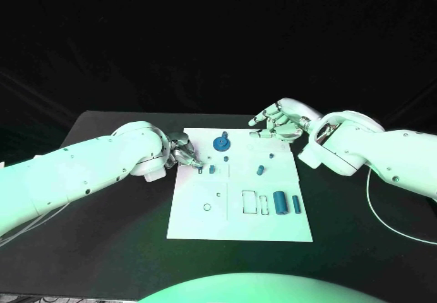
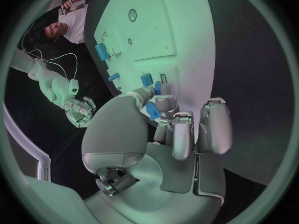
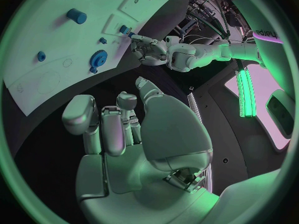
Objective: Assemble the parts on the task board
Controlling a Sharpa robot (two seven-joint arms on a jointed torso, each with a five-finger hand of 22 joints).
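Left hand (image 1: 185,156) pinches a blue part (image 2: 152,110) at the task board (image 1: 273,230) edge.

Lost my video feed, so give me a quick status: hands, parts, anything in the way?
Left hand pinching a small blue part at the task board. Right hand open, off the board's far corner. Blue gear standing on the board. Nothing in the way.
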